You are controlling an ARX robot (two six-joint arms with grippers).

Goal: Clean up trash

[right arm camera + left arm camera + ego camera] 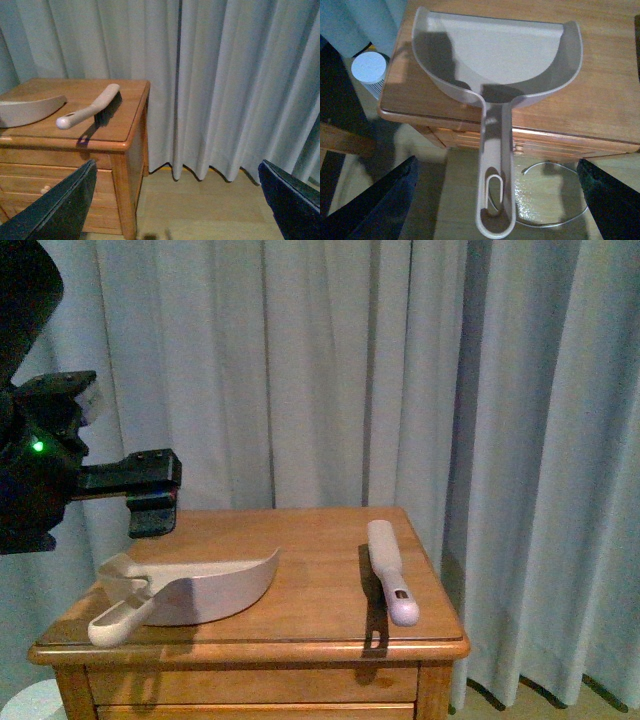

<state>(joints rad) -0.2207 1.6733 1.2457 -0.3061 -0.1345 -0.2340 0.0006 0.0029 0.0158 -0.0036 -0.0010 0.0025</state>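
Note:
No trash shows in any view. A pale pink dustpan [215, 585] lies on the left half of the wooden nightstand [300, 540], its handle [115, 622] sticking out past the front left corner. My left gripper [152, 495] hangs open above the pan's left end, holding nothing. In the left wrist view the dustpan [495, 55] appears from above, and its handle runs between the spread fingers of my left gripper [495, 200], well below them. My right gripper [175, 200] is open over the floor, to the right of the nightstand.
A pale brush [388, 565] lies on the nightstand's right half, its handle toward the front; it shows again as the brush [90, 111]. Grey curtains [400, 370] hang behind and to the right. A white round container [369, 67] and a thin cable [555, 210] are on the floor.

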